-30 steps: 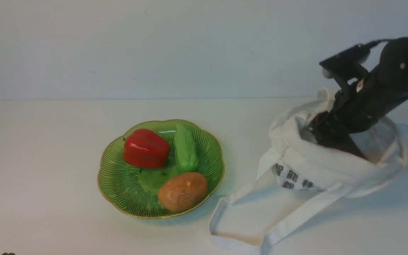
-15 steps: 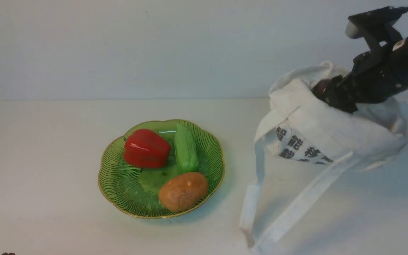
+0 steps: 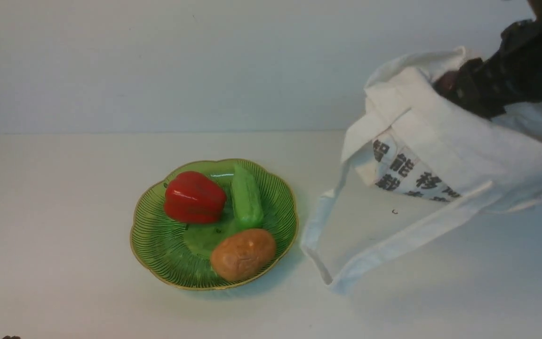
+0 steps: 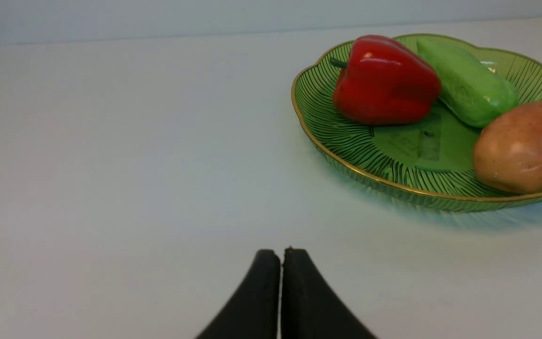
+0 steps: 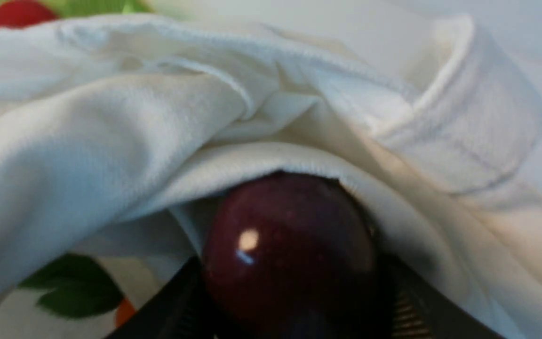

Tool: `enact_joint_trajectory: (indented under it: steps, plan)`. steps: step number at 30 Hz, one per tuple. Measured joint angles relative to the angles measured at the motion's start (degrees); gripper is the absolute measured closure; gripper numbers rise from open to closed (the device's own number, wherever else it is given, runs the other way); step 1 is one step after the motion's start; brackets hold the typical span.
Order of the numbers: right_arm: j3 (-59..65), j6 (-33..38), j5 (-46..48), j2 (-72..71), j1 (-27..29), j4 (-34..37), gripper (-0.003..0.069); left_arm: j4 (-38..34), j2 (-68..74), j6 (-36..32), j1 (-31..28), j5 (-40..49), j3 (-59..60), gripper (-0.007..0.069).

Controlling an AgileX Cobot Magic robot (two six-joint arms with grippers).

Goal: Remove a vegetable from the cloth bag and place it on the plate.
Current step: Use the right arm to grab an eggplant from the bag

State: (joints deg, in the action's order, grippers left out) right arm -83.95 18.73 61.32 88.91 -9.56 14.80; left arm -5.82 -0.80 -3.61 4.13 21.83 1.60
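The off-white cloth bag [image 3: 445, 146] hangs tilted above the table at the right, its printed side facing me and its strap loop [image 3: 346, 278] trailing down to the table. My right gripper [image 3: 468, 94] reaches into the bag's mouth and is shut on the vegetable, a glossy dark purple eggplant [image 5: 290, 245] whose rounded end pokes out under the bag's hem; dark fingers [image 5: 177, 301] flank it. A bit of the eggplant [image 3: 442, 82] shows at the bag's mouth. The green plate [image 3: 158, 245] sits mid-table, left of the bag. My left gripper [image 4: 280, 254] is shut and empty, low over the table near the plate [image 4: 346, 141].
On the plate lie a red pepper [image 3: 193, 197], a green cucumber [image 3: 246, 197] and a brown potato [image 3: 243, 254]. Deep inside the bag an orange piece [image 5: 123, 313] with green leaves [image 5: 78, 292] shows. A white wall stands behind the table.
My right arm has risen up and to the right with the eggplant, and the bag has come up off the table with it; the straps have been dragged along.
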Motion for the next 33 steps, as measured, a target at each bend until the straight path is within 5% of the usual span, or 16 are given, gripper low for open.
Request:
enact_joint_trajectory:
  steps: [7,13,21,26,33]
  plan:
    - [1.24,-3.59,7.92,16.81,4.13,-5.28,0.0263,0.0,0.0,0.0,0.0,0.0,0.0,0.0633]
    - [-0.92,-1.06,8.99,7.93,4.08,3.11,0.0263,0.0,0.0,0.0,0.0,0.0,0.0,0.0633]
    - [-1.57,-0.49,-5.64,-5.14,4.08,2.45,0.0263,0.0,0.0,0.0,0.0,0.0,0.0,0.0633]
    - [-1.15,-3.42,7.52,5.28,4.08,1.3,0.0263,0.0,0.0,0.0,0.0,0.0,0.0,0.0633]
    - [-2.12,-1.67,9.86,6.74,2.56,8.13,0.0263,0.0,0.0,0.0,0.0,0.0,0.0,0.0633]
